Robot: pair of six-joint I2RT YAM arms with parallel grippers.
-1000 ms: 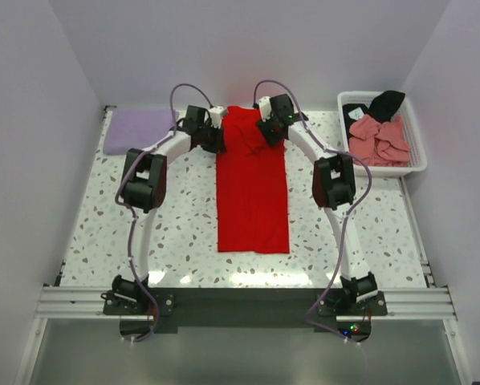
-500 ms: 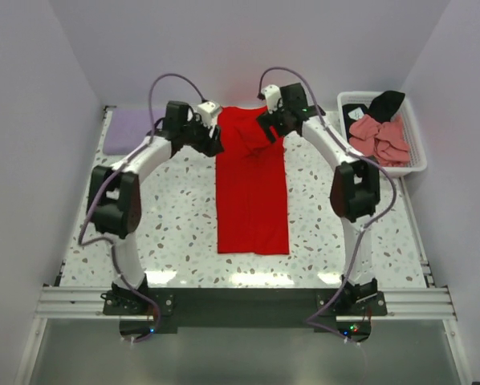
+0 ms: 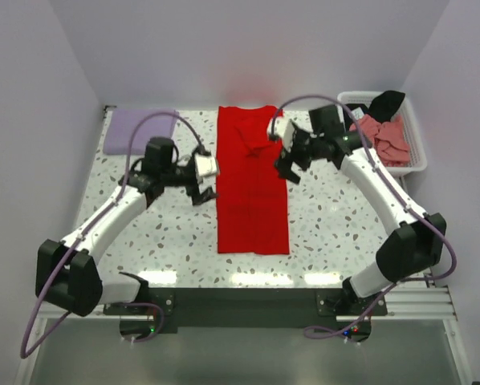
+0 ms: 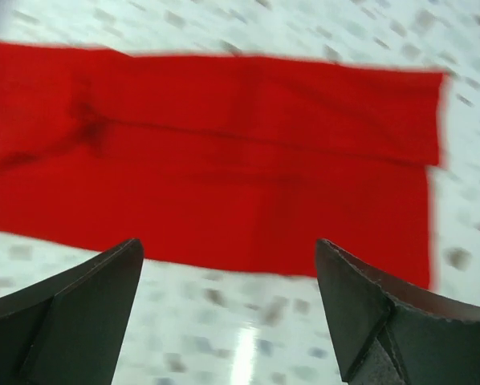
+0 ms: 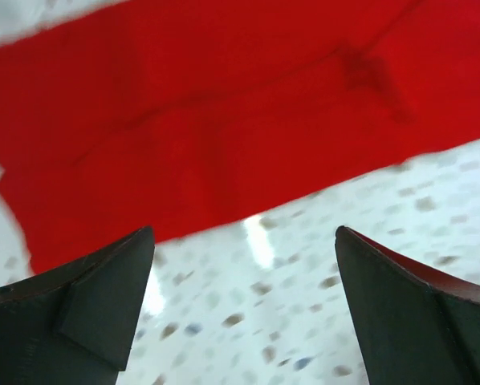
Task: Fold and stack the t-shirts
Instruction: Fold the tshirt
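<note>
- Table (image 3: 344,224): speckled white top, with both arms reaching out over it from the near edge.
- The red shirt (image 3: 252,188) is folded into a long narrow strip. It lies flat down the middle of the table, running from the far edge towards the near one, with a small crease near its far end.
- The left gripper (image 3: 201,183) has its jaws spread wide and nothing between them. It sits just beside the strip's left edge, about halfway along. Its wrist view shows both dark fingers (image 4: 71,305) over bare table, with the shirt beyond them.
- The right gripper (image 3: 290,164) is likewise wide apart and empty. It is just beside the strip's right edge, a little farther back than the left one.
- Neither gripper's fingertips touch the table; both are well above it.
- The lavender shirt (image 3: 140,130) lies folded flat in the far left corner, well apart from both grippers.
- A white basket (image 3: 419,156) stands in the far right corner. Crumpled pink shirts (image 3: 382,138) lie in it, and a black shirt (image 3: 387,102) hangs over its far rim.
</note>
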